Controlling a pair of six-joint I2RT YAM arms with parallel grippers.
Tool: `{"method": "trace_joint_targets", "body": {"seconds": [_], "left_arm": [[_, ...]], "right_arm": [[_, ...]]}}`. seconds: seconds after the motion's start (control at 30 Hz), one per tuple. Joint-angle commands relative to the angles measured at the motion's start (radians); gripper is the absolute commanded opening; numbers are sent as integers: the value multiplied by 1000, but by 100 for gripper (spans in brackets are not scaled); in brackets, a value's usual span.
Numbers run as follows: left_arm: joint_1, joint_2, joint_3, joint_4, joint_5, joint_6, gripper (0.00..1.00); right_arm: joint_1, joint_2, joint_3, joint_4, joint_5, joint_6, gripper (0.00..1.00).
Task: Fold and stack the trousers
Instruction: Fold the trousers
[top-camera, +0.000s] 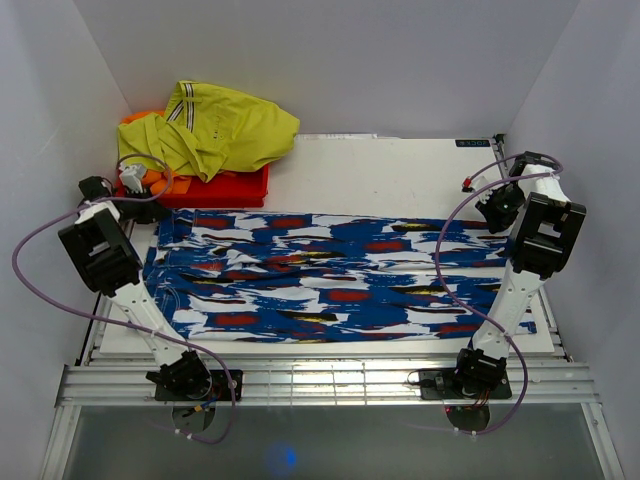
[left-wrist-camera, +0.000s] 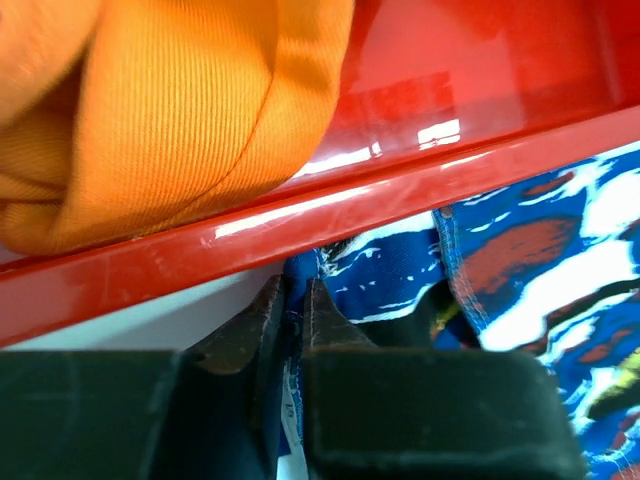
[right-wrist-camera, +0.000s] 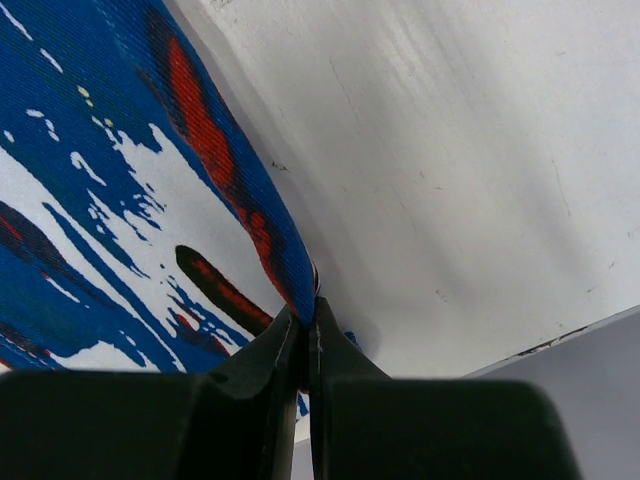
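Two far corners of the trousers (top-camera: 330, 275) sit in my claws. The cloth lies flat and lengthwise across the white table (top-camera: 400, 175), its far edge towards the back wall. My left claw (left-wrist-camera: 292, 330) is closed narrow on a thin fold of blue print at the left end, and my right claw (right-wrist-camera: 308, 335) is shut tight on the very edge of the cloth at the right end. Both bites look shallow, so I judge the fabric could slip out as I lift, or I could raise only the top layer and leave the other behind. My left fingers are just beside the rim of the red tray (left-wrist-camera: 400, 190), which holds the orange garment (left-wrist-camera: 170, 110) with the yellow-green garment (top-camera: 225, 125) heaped on it; a careless pull could snag that rim. Uneven arms would skew the fold
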Motion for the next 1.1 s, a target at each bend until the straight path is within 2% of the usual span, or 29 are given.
{"method": "trace_joint_targets", "body": {"seconds": [0.0, 0.03, 0.07, 0.57, 0.73, 0.9, 1.07], "left_arm": [[20, -127, 16, 35, 95, -19, 10], [23, -137, 16, 35, 95, -18, 1], [29, -146, 18, 35, 95, -15, 0], [68, -272, -36, -31, 155, 171, 0], [106, -308, -38, -37, 211, 189, 0], [176, -345, -16, -138, 299, 272, 0], [261, -399, -33, -337, 386, 489, 0]], "right_arm": [[-3, -25, 14, 0, -12, -179, 8], [-5, -34, 14, 0, -21, -182, 8], [-9, -42, 12, -2, -26, -183, 8], [-48, -145, 43, -66, -90, -223, 8], [-69, -200, 48, -98, -114, -246, 8], [-115, -295, 2, -126, -138, -280, 8], [-173, -418, -118, -146, -166, -341, 8]]}}
